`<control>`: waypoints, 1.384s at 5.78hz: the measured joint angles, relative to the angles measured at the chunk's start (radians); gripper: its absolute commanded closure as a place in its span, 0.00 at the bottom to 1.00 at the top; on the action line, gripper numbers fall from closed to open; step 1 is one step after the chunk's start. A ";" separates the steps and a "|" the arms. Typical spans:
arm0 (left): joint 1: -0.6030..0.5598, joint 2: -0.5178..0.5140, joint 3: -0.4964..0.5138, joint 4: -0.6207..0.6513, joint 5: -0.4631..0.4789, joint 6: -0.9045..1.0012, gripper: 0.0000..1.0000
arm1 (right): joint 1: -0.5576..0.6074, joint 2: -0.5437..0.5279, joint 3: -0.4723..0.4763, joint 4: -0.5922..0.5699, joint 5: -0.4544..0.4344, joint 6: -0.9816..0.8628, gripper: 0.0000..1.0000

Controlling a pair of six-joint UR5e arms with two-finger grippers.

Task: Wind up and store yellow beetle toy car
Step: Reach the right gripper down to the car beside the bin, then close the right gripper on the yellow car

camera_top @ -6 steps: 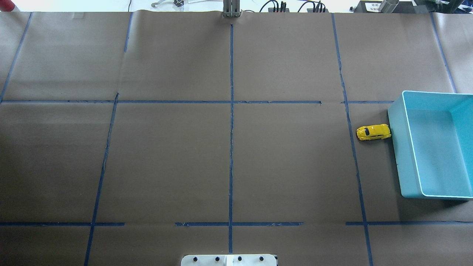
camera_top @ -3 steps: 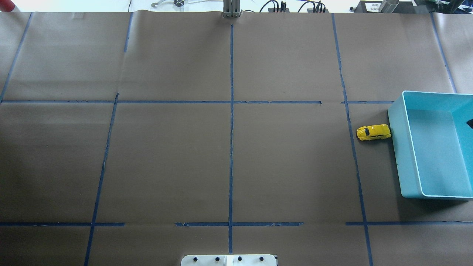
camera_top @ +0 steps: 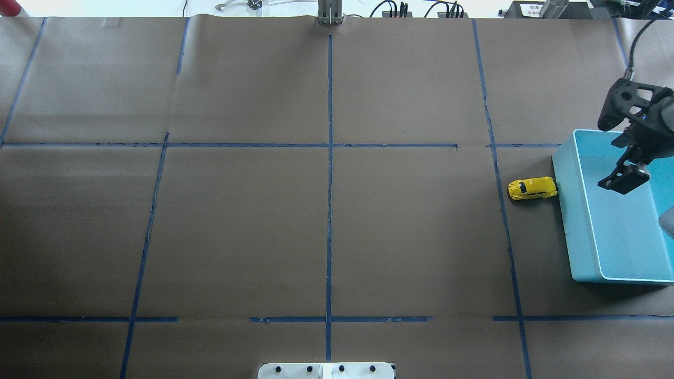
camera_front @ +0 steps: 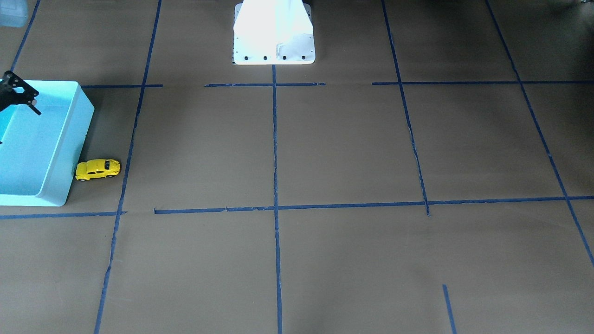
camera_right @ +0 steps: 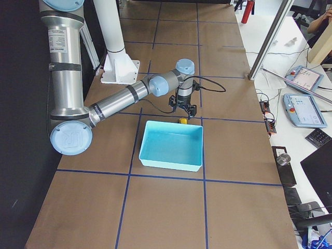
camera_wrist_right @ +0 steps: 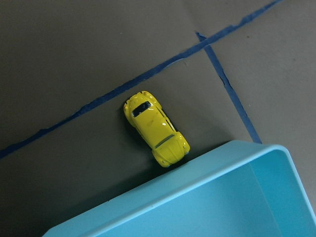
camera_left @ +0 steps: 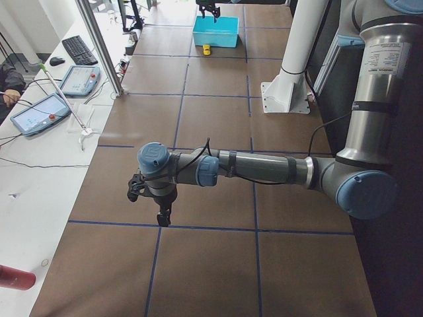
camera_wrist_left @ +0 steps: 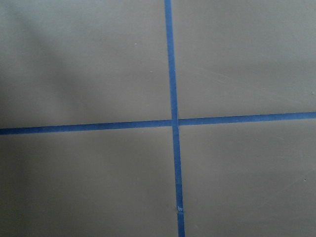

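The yellow beetle toy car (camera_top: 532, 188) stands on the brown paper with one end against the left wall of the teal bin (camera_top: 564, 179). It also shows in the front view (camera_front: 98, 169) and the right wrist view (camera_wrist_right: 156, 129). My right gripper (camera_top: 624, 179) hangs above the bin's far part, to the right of the car and apart from it. Its jaws look open and empty. My left gripper (camera_left: 160, 214) shows only in the exterior left view, high over the table far from the car. I cannot tell if it is open.
The teal bin (camera_front: 79, 125) has nothing in it. The robot's white base (camera_top: 326, 370) stands at the near middle edge. Blue tape lines (camera_top: 329, 158) cross the brown paper. Cables and boxes lie along the far edge.
My right arm has come into the overhead view from the right edge and now hangs over the bin. The car has not moved.
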 measured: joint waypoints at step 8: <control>-0.004 0.046 0.071 -0.062 0.003 0.010 0.00 | -0.229 0.035 -0.202 0.298 -0.152 -0.068 0.00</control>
